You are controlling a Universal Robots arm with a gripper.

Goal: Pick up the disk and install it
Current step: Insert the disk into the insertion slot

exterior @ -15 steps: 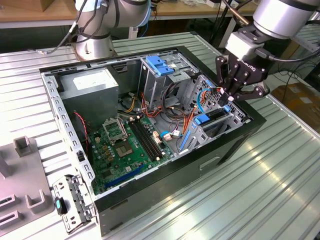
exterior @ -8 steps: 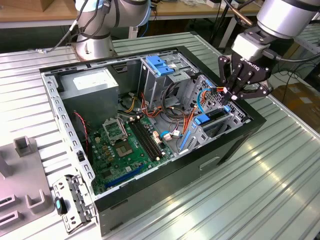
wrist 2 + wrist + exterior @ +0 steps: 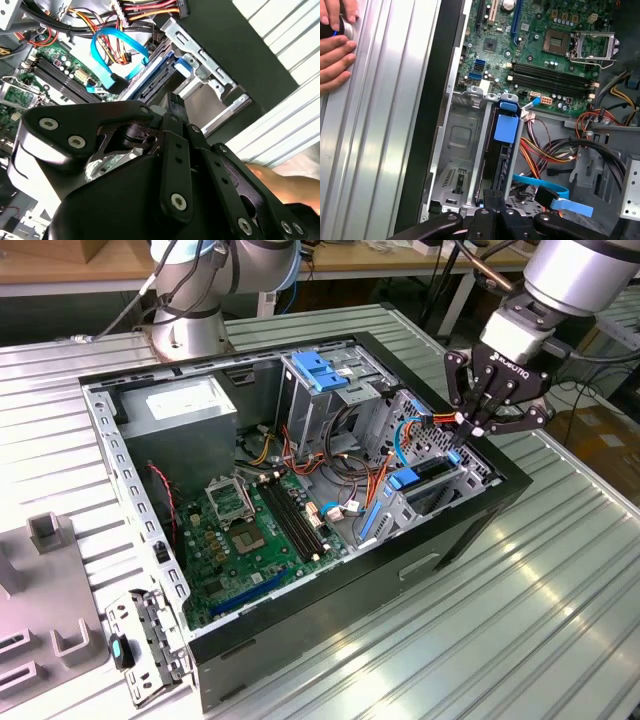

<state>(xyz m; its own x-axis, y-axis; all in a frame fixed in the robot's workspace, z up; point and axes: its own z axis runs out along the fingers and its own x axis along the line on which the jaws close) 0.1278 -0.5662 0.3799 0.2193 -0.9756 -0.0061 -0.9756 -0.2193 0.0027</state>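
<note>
Ribbed metal tabletop [image 3: 500, 620] bears an open black computer case [image 3: 400, 580], where we see the grey-metal disk in its blue plastic carrier frame [image 3: 503, 134] standing edgewise in the bay, black gripper [image 3: 493, 200] with fingertips together at its end; we judge it stiff, heavyish, shock-sensitive, best gripped across the frame's sides.

First wrist view: disk [image 3: 502, 155] edge-on in its bay [image 3: 455, 145], one end hidden behind the gripper [image 3: 498, 202], label face out of sight. A hand [image 3: 335, 45] is cut off by the picture edge.

Disk [image 3: 503, 142] upright in drive bay [image 3: 454, 150]
</note>
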